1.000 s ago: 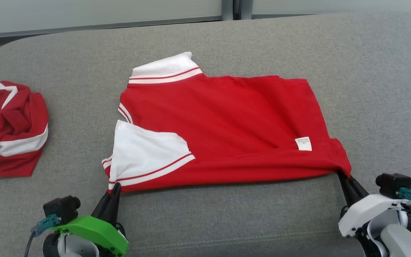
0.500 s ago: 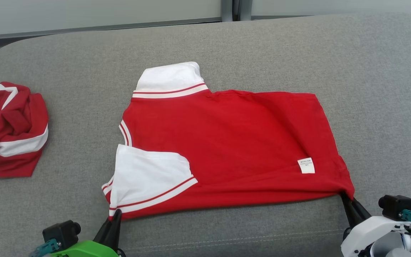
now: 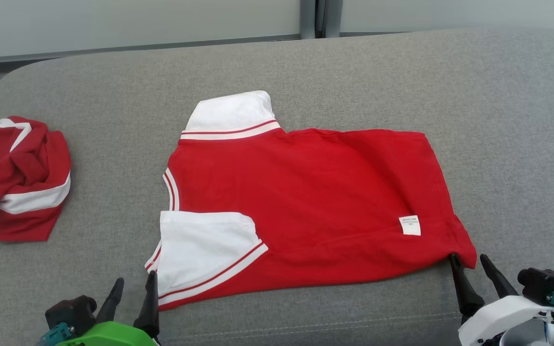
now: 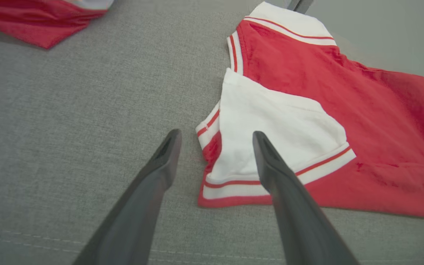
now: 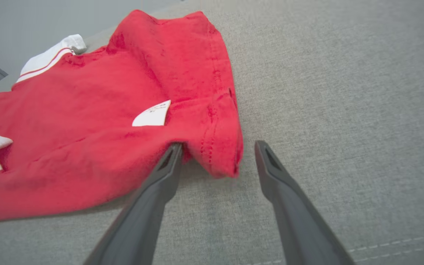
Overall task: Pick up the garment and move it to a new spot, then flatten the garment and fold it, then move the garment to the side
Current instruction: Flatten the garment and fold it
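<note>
We've red polo shirt (image 3: 306,202) spread mid-frame on grey cushion (image 3: 402,81); L gripper (image 3: 135,288) lower left & R gripper (image 3: 469,269) lower right, jaws wide at its corners, holding nothing, so it rests flat

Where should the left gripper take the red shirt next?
Take the near corner of the white sleeve, coming low along the cushion from the robot's side. It lies flat at the near-left edge of the red shirt, between the fingers of the open left gripper.

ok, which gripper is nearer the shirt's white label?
Right. The right gripper sits at the shirt corner below the label; the left gripper is across at the white sleeve.
</note>
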